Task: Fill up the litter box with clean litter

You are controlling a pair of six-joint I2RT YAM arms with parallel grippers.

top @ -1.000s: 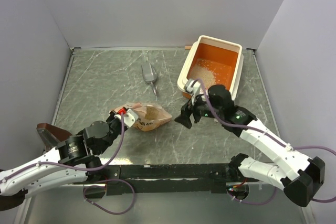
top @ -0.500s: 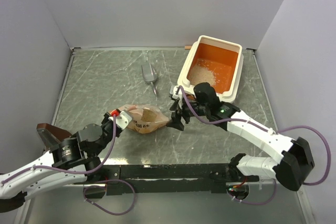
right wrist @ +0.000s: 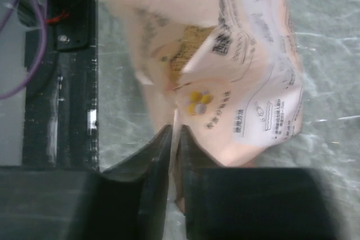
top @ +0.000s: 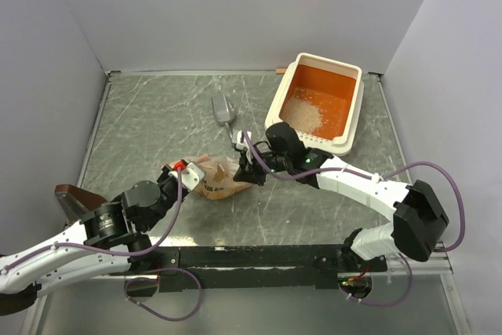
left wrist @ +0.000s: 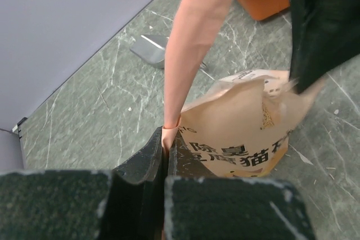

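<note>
1. Left arm (top: 67, 247): low, reaching forward and right from its base.
2. Left gripper (left wrist: 169, 141): jaws pressed together, pinching an edge of the paper bag (left wrist: 236, 133).
3. Right arm (top: 357, 186): stretched leftward across the middle, elbow bent.
4. Right gripper (right wrist: 174, 134): jaws nearly together on the bag's opposite edge.

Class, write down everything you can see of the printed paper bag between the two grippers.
The paper bag is pinkish-orange and looks like thin, creased paper, printed with black characters and small drawings. It appears to rest on the grey marbled table, around the middle, with its top seemingly pulled open. The left gripper pinches one edge of its top. The right gripper is closed on the opposite edge.
</note>
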